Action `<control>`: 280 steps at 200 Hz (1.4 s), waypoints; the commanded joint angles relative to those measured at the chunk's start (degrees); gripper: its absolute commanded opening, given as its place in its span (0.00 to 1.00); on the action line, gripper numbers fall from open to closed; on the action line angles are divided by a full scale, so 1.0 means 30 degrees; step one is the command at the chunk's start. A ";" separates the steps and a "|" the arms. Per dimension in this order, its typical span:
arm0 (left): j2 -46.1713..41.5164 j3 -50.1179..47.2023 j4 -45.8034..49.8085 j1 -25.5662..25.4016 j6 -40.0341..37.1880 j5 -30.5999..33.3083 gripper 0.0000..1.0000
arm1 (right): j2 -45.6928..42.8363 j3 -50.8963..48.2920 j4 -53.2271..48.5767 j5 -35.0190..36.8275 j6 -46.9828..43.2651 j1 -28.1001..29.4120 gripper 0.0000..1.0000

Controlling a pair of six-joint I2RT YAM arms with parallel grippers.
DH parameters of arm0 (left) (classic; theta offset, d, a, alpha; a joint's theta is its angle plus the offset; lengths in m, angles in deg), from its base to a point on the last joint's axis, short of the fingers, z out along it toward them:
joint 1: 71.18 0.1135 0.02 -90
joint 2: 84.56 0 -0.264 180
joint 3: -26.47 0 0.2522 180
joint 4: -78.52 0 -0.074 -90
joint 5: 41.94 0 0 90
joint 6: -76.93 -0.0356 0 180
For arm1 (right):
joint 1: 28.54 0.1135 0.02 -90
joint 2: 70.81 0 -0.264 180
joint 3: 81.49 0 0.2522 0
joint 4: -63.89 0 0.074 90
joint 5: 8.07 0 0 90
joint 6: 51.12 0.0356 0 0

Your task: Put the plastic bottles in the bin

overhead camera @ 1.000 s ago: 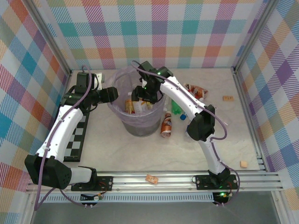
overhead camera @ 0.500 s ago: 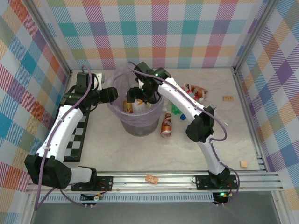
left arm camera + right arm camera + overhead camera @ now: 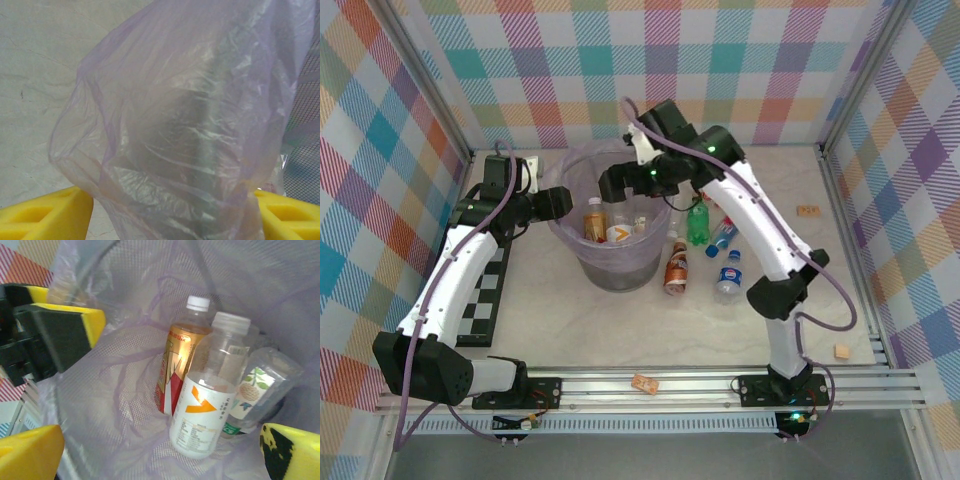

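Our right gripper [image 3: 160,442] hangs over the mouth of the bin [image 3: 620,272], jaws spread wide with nothing between them. So we judge the step in hand to be a release into the bin.

Directly below the gripper, three bottles stand leaning together against the mesh wall:
- an amber bottle with a white cap [image 3: 177,365];
- a clear bottle with a white and orange label [image 3: 205,410];
- a clear bottle with a leaf-printed label [image 3: 255,385].

Our left gripper [image 3: 560,202] sits at the bin's rim, across the opening from the right one. The liner [image 3: 190,125] lies bunched between its yellow fingers [image 3: 50,215]. We cannot tell whether they pinch it or merely straddle it.

Back along the right arm, outside the bin wall, more bottles lie on the table [image 3: 570,320]:
- an amber-brown bottle [image 3: 676,268] just beside the bin;
- a green bottle [image 3: 698,225];
- a blue-capped bottle [image 3: 722,237];
- a blue-labelled bottle [image 3: 728,278].

In our judgement the next move calls for lifting clear of the rim, swinging back to one of these, and closing across its round body.

The bottles are smooth, thin-walled cylinders with glossy labels, likely to roll or slip. The liner is a crinkled, translucent lilac film. The bin is stiff grey mesh.
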 commanded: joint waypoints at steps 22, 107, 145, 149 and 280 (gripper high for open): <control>-0.0234 -0.0127 0.0545 0.0328 -0.0213 0.0218 0.70 | -0.4028 -0.2047 -0.1215 0.2765 -0.2663 -0.2830 1.00; -0.0209 -0.0113 0.0521 0.0345 -0.0243 0.0191 0.70 | -0.8413 -1.5166 0.4187 0.6371 -1.1486 -1.1305 1.00; -0.0102 -0.0127 0.0358 0.0357 -0.0184 0.0019 0.70 | -0.5087 -1.5445 0.2983 0.5197 -1.4217 -1.4204 0.99; -0.0103 -0.0098 0.0389 0.0361 -0.0199 0.0016 0.70 | -0.4843 -1.5493 0.2993 0.5167 -1.4384 -1.4488 0.99; -0.0351 -0.0191 -0.0138 0.0837 0.0343 -0.1178 0.71 | -0.0265 -2.0470 0.7856 0.2435 -1.4771 -1.6464 0.99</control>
